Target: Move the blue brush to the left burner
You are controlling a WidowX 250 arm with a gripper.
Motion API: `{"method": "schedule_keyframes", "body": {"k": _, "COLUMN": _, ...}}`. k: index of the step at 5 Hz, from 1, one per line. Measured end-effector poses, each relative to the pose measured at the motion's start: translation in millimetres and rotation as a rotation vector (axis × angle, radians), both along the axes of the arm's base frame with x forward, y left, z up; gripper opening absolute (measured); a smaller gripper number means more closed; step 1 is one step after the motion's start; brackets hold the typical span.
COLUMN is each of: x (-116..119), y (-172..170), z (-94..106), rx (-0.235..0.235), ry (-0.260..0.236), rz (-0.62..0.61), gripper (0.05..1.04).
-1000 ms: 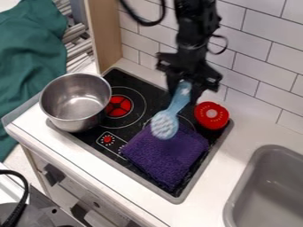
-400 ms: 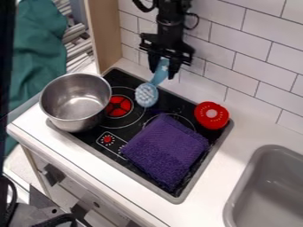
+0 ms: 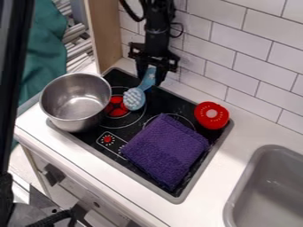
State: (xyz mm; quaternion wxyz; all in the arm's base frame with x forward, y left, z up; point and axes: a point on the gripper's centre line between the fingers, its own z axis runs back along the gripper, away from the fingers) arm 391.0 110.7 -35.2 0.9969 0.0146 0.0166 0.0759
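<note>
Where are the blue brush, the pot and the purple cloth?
blue brush point(image 3: 134, 99): camera view, on its bristle head
pot point(image 3: 75, 120): camera view, on its outer wall
purple cloth point(image 3: 167, 148): camera view, middle

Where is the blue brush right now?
In the camera view, the blue brush is at the upper left of the stove, its bristled head over the left burner's red centre, just right of the steel pot.

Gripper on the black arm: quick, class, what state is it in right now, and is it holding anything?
Gripper: closed, holding the blue brush by its handle.
</note>
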Motion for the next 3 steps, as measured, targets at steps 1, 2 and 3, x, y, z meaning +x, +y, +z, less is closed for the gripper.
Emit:
{"method": "schedule_keyframes", "body": {"k": 1, "x": -1, "y": -2, "z": -4.2, "rx": -0.022, "ry": 0.032, "rz": -0.040, "gripper": 0.871}}
{"method": "schedule_keyframes", "body": {"k": 2, "x": -2, "y": -3, "z": -3.4, "rx": -0.018, "ry": 0.011, "rz": -0.039, "gripper": 1.021}}
{"method": "schedule_keyframes", "body": {"k": 3, "x": -3, "y": -30, "z": 28.7, "rx": 0.000, "ry": -0.098, "rz": -0.083, "gripper": 1.012}}
